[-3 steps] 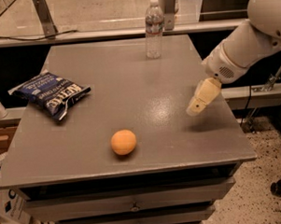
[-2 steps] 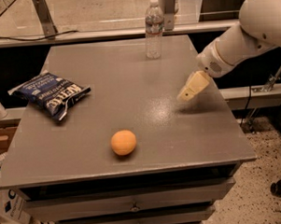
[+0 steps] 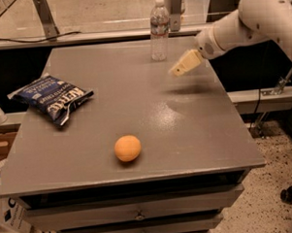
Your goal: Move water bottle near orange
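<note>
The water bottle (image 3: pixel 159 29) stands upright at the table's (image 3: pixel 200 135) far edge, well apart from the orange (image 3: pixel 127 148); the gripper (image 3: pixel 177 70), hovering just beside it with its opening not discernible, could topple the tall bottle through glancing sideways contact.

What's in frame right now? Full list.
water bottle: 1, clear with a white cap, upright at the table's far edge
orange: 1, orange, near the front edge, left of centre
chip bag: 1, blue, lying on the table's left side
table: 1, grey, with drawers under the front
arm: 1, white, reaching in from the right
gripper: 1, cream, above the table just right of the water bottle, apart from it
</note>
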